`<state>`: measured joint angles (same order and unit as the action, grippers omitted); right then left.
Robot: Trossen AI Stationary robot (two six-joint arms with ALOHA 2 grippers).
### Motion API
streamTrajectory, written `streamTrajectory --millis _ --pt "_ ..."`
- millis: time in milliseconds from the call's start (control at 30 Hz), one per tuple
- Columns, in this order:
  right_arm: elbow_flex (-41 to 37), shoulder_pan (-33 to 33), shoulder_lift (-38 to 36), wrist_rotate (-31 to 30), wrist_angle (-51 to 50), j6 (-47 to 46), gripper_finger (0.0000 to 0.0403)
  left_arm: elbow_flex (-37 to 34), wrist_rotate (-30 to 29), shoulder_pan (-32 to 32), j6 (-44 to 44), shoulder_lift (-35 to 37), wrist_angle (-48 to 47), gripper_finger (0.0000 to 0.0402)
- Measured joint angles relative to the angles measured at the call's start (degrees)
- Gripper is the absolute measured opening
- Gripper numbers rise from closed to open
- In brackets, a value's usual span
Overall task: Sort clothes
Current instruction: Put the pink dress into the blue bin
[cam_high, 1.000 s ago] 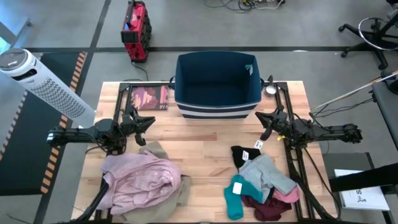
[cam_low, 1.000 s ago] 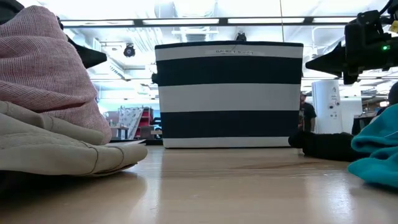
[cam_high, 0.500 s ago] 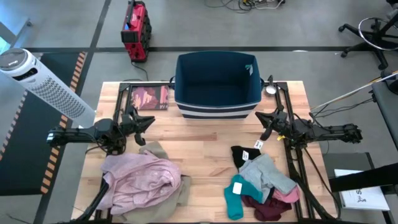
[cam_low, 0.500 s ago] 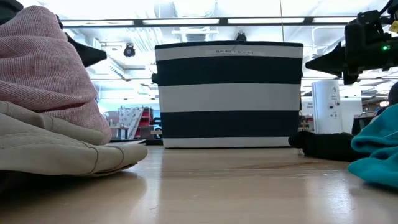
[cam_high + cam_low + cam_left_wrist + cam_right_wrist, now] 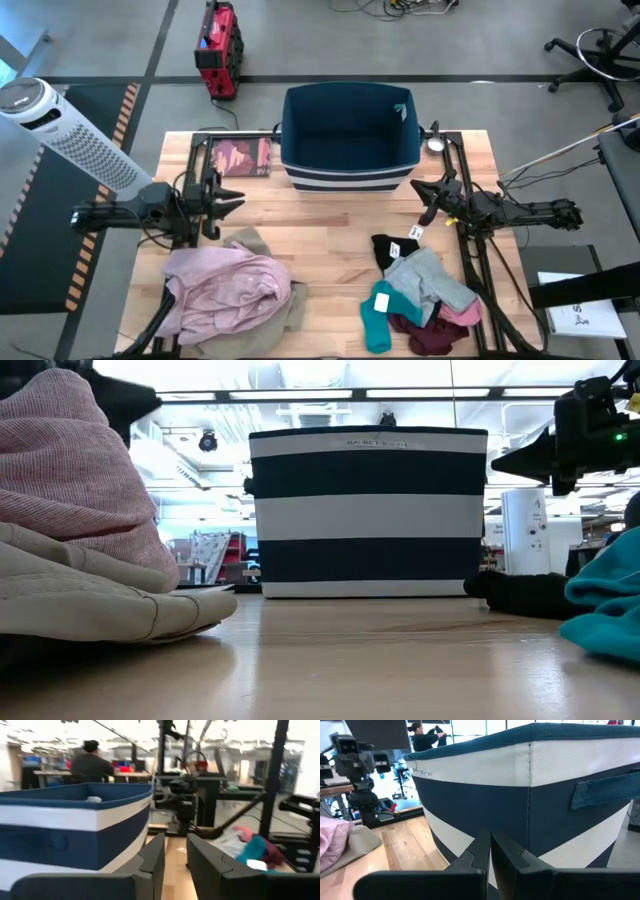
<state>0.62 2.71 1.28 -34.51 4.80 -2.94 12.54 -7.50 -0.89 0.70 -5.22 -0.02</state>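
The left pincer (image 5: 228, 200) hovers with a narrow gap between its fingers (image 5: 152, 855), holding nothing; the pink garment (image 5: 225, 285) lies just beneath and in front of it on the bench (image 5: 330, 225). The right pincer (image 5: 425, 200) is pressed shut and empty beside the striped bin (image 5: 348, 130), with the small clothes pile (image 5: 425, 290) nearby. Bare bench lies between the two. Both wrist views show a person (image 5: 90, 762) beyond the bin.

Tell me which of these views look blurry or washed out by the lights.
Left wrist view: soft and smeared, the striped bin and room behind blurred. Low view: bright ceiling lights blow out the top, and the nearby pink garment and teal piece are out of focus. High view: evenly lit, sharp. Right wrist view: fairly clear.
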Motion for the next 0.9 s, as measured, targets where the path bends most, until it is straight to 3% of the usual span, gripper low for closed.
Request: streamTrajectory --millis 267,533,767,900 --pt "-0.01 0.00 0.00 0.01 0.00 0.00 0.0000 11.33 3.06 -0.09 1.74 -11.62 -14.25 0.0146" --pt "-0.01 0.00 0.00 0.01 0.01 0.00 0.0000 17.46 10.10 -0.75 6.12 -25.12 -20.01 0.0207" --pt "0.00 0.01 0.00 -0.01 0.00 0.00 0.0000 19.18 10.61 -6.72 8.48 -35.37 -19.53 0.0226" --pt "0.00 0.00 0.00 0.01 0.02 0.00 0.0000 22.39 7.93 -12.73 9.60 -41.13 -19.35 0.0231"
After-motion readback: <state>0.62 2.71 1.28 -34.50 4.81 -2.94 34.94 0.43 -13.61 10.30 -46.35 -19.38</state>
